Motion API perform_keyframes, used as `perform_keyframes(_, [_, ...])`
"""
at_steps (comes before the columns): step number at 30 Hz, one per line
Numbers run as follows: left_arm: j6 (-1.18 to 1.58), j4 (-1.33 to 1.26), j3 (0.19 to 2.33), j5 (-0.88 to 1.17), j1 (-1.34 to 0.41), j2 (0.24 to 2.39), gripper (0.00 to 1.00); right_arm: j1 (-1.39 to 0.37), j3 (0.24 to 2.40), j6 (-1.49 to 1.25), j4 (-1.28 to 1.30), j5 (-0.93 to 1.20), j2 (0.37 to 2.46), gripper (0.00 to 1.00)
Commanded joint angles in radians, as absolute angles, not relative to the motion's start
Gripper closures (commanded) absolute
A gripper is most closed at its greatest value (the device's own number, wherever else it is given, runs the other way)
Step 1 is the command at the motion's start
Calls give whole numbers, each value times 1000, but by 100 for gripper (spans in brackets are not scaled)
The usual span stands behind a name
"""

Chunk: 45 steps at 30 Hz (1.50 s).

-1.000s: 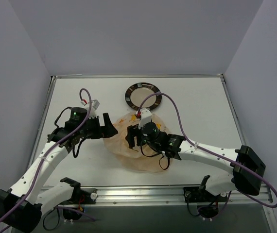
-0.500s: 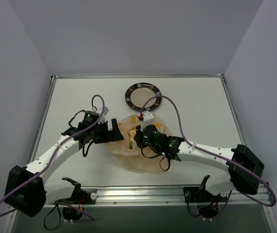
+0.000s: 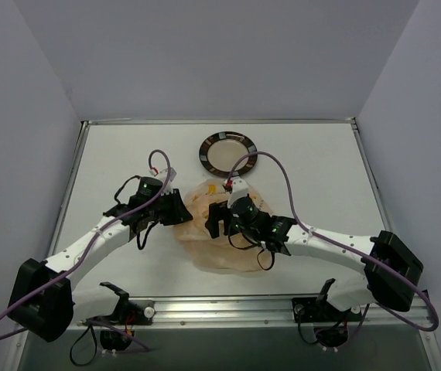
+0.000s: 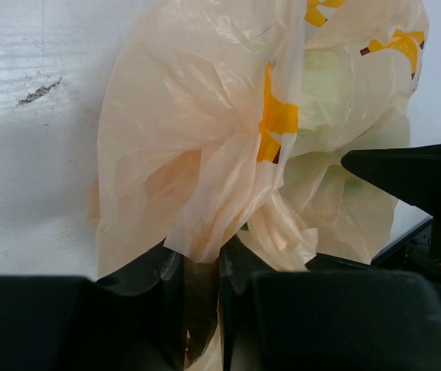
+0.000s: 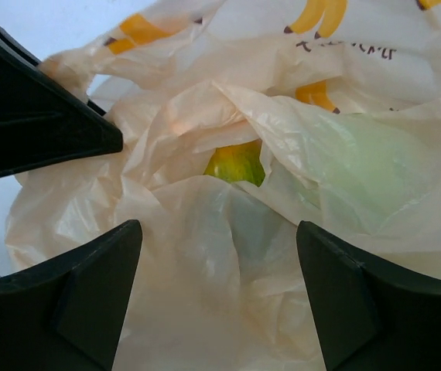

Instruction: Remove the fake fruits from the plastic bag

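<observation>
A yellow-green fruit (image 5: 236, 164) shows through a gap btw folds of the plastic bag (image 3: 222, 247), approx in the middle of the R wrist view. It sits inside the bag, w/ film all around it. Just to its right a pale green fruit (image 5: 364, 174) is seen only through the film, so its outline is soft. The L wrist view also gives a pale green shape behind the film, upper right; which fruit that is I cannot tell. The bag is crumpled, pale peach w/ orange-yellow printed marks. It lies on the table (image 3: 313, 170) approx at the centre, btw the two arms.

The left gripper (image 3: 186, 215) is at the bag's left edge. Its fingers (image 4: 162, 282) are nearly together and pinch a gathered fold of the bag, and the film runs down into the narrow gap btw them.

The right gripper (image 3: 219, 224) is over the bag, coming from the right side. Its jaws are wide apart and hold nothing. Its fingers (image 5: 89, 297) stand one on each side of the gap w/ the yellow-green fruit, low over the film. Whether they touch the film I cannot tell.

A plate (image 3: 227, 154), round w/ a dark rim, lies just beyond the bag's far edge. From the top view I cannot tell if the two touch.
</observation>
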<state>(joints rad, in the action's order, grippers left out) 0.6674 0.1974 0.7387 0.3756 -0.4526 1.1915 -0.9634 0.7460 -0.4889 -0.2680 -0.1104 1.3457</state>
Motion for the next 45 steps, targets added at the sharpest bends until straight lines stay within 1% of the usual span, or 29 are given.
perform_keyframes(1, [673,161,736,357,-456,1155,87,-968,779,-485,-316,-78,1399,24])
perform_keyframes(3, [672,158,730,353,-457,1151,91,-968,805,-477,-321,-90,1437,29])
perform_keyframes(4, [673,155,727,345,-457,1150,93,-969,817,-473,-321,-92,1451,38])
perform_keyframes(6, [692,141,724,342,-454,1157,98,-969,853,-462,-315,-103,1489,51])
perform_keyframes(7, [715,103,719,338,-453,1160,98,-969,860,-463,-310,-121,1493,78])
perform_keyframes(8, [729,80,722,331,-451,1166,98,-968,865,-463,-310,-149,1490,88])
perform_keyframes(10, [765,17,729,310,-453,1190,98,-959,870,-460,-308,-224,1457,100])
perform_keyframes(12, [794,-55,752,296,-453,1218,97,-930,879,-457,-293,-264,1395,100])
perform_keyframes(15, [813,-81,808,291,-453,1229,98,-876,890,-434,-259,-293,1283,100])
perform_keyframes(17, [810,-74,824,258,-454,1207,98,-862,893,-423,-235,-356,1220,100])
perform_keyframes(19, [798,-36,807,218,-456,1148,98,-851,874,-426,-200,-412,1120,100])
perform_keyframes(23, [793,44,714,130,-454,1026,98,-848,740,-508,-114,-471,971,100])
perform_keyframes(25, [796,44,652,133,-454,976,98,-850,689,-544,-110,-436,920,100])
perform_keyframes(26, [796,41,640,144,-454,968,98,-851,674,-555,-115,-369,922,99])
perform_keyframes(27, [799,31,626,159,-456,965,98,-856,666,-561,-126,-332,949,96])
perform_keyframes(28, [804,26,602,190,-456,968,98,-886,670,-555,-144,-299,971,89])
perform_keyframes(29, [805,23,592,199,-456,971,98,-908,679,-546,-181,-278,997,86])
perform_keyframes(31, [807,23,565,207,-457,976,98,-957,732,-522,-212,-261,1089,81])
perform_keyframes(32, [808,25,554,206,-457,973,98,-988,751,-514,-247,-250,1126,79])
perform_keyframes(33, [813,18,543,204,-459,960,98,-994,788,-506,-265,-206,1200,75])
perform_keyframes(35, [819,17,505,193,-460,943,98,-1011,816,-497,-317,-180,1274,70])
perform_keyframes(36, [824,17,496,189,-460,928,98,-1015,830,-495,-322,-178,1352,66])
perform_keyframes(37, [825,3,488,183,-460,924,98,-1020,859,-497,-325,-179,1388,57])
perform_keyframes(39, [825,-28,468,179,-462,913,98,-1035,882,-499,-330,-179,1480,49])
perform_keyframes(40, [828,-32,463,183,-462,913,98,-1042,893,-499,-339,-178,1500,42])
perform_keyframes(42, [825,-37,456,181,-460,916,98,-1057,897,-497,-362,-164,1538,35])
perform_keyframes(43, [824,-41,453,183,-462,919,98,-1061,900,-499,-365,-163,1546,29])
perform_keyframes(45, [822,-58,443,186,-463,930,98,-1066,904,-506,-371,-163,1568,24])
